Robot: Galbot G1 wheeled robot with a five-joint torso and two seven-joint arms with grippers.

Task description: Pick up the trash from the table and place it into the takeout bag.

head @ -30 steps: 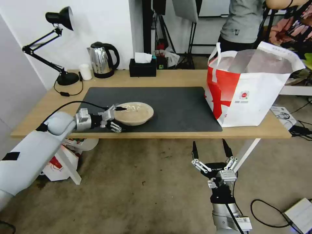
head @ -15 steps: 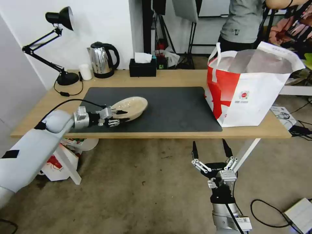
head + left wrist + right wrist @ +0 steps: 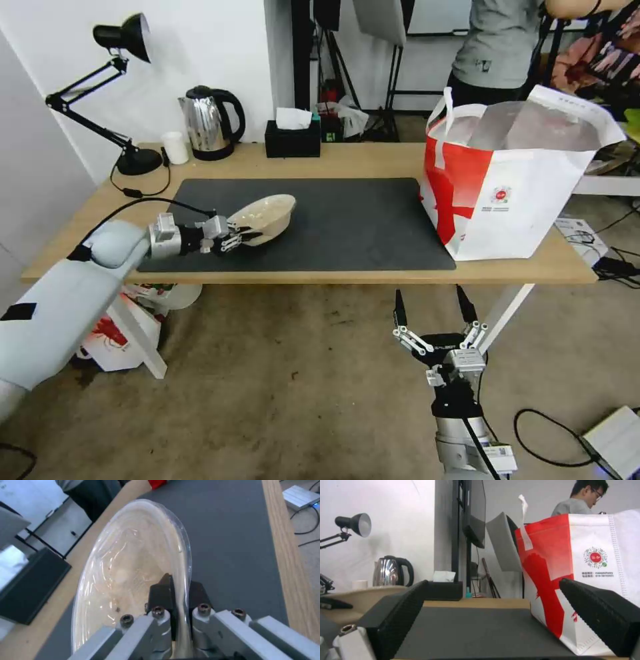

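- Beige pulp bowl [image 3: 263, 217], head view: pinched at its near rim by the left hand [image 3: 235, 237], tilted, far edge raised, held above the left part of the dark grey mat [image 3: 347, 227] on the light-wood tabletop [image 3: 347, 159]. Takeout bag [image 3: 513, 177] stands upright at the tabletop's right end, mouth open, well apart from the bowl. Right hand [image 3: 432, 312] sits below the tabletop's front edge, fingers spread and pointing up, holding nothing. Along the back edge: desk lamp [image 3: 100, 87], small white cup [image 3: 176, 147], kettle [image 3: 210, 123], black tissue box [image 3: 292, 139].
- Left wrist view: black fingertips [image 3: 162, 593] pressed on either side of the bowl's [image 3: 133, 565] rim, one inside, one outside. Clear film covers the bowl's inside. Mat [image 3: 233, 542] lies underneath.
- Right wrist view: both fingers [image 3: 600, 611] wide apart, nothing between them. Bag's [image 3: 586, 575] red panel and small logo face this way; bowl's [image 3: 360, 597] edge shows at one side, clear of the mat [image 3: 476, 630].
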